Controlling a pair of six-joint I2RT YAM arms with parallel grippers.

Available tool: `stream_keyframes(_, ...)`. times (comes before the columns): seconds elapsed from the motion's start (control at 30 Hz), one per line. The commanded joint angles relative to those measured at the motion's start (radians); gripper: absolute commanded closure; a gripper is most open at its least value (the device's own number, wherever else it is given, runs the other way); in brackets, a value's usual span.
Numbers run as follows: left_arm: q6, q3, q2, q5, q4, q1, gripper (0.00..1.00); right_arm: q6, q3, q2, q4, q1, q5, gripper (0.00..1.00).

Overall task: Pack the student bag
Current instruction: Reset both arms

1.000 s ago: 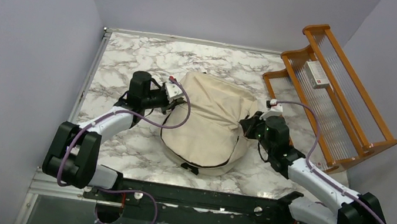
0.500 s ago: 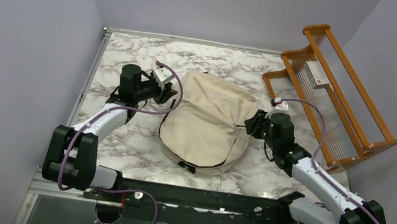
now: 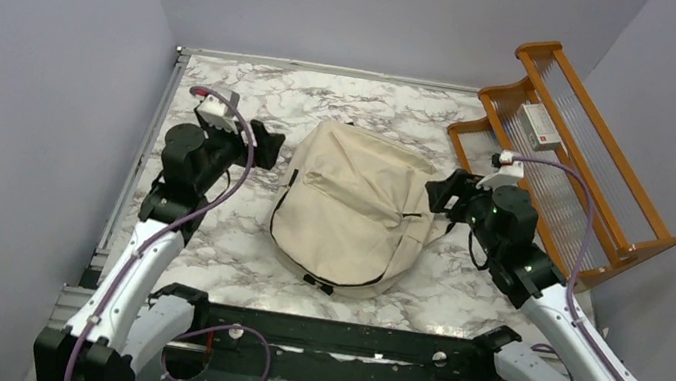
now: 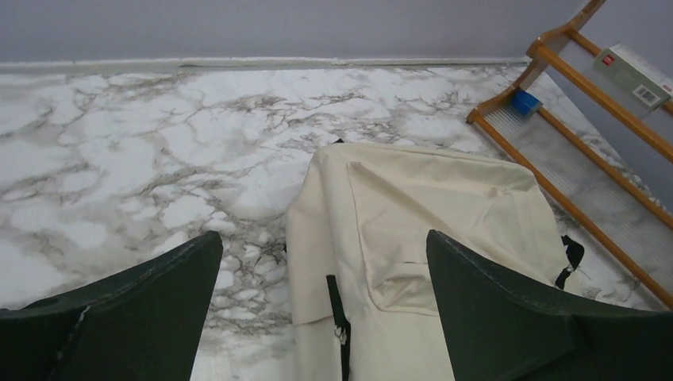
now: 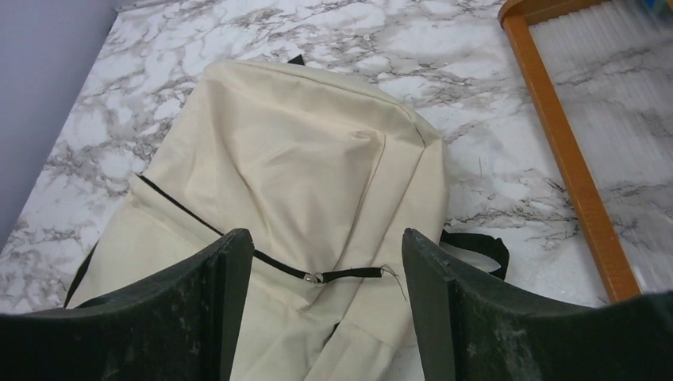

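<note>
Student bag (image 3: 350,218) lies flat on marble table (image 3: 227,93), marble showing round its edges.
Left gripper (image 3: 265,142), right gripper (image 3: 444,192) flank it, jaws wide, empty; label on rack's (image 3: 616,197) box (image 3: 539,127) unreadable.

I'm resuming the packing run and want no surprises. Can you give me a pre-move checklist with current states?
1. Left gripper open and empty: ok.
2. Right gripper open and empty: ok.
3. Student bag lying flat on the table, touched by neither gripper: ok.
4. Bag open for loading: not ok; the zipper looks closed and no lining shows.
5. Something to pack located: ok; a white box sits on the wooden rack.
6. Bag contents: cannot tell.
</note>
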Motion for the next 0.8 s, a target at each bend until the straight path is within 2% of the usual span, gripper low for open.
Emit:
stream_keyframes(0.0, -0.127, -0.061, -0.173, -0.191, -0.263, 0.002, 0.01, -0.008, 0.009, -0.093, -0.080, -0.003, 0.026, 0.22)
stream_keyframes(0.07, -0.147, -0.096, -0.253, -0.217, -0.306, 0.002, 0.01, -0.013, -0.015, -0.136, -0.090, -0.003, 0.023, 0.01)
stream_keyframes(0.1, -0.158, -0.118, -0.291, -0.230, -0.315, 0.002, 0.01, -0.020, -0.033, -0.161, -0.090, -0.003, 0.021, 0.00)
stream_keyframes(0.23, -0.201, -0.160, -0.381, -0.316, -0.345, -0.001, 0.01, -0.036, -0.115, -0.257, -0.075, -0.003, 0.023, 0.00)
stream_keyframes(0.47, -0.224, -0.116, -0.337, -0.447, -0.413, -0.001, 0.01, -0.079, -0.219, -0.370, -0.032, -0.003, 0.008, 0.00)
stream_keyframes(0.77, -0.235, -0.123, -0.338, -0.447, -0.397, -0.002, 0.01, -0.073, -0.230, -0.380, -0.029, -0.003, 0.025, 0.00)
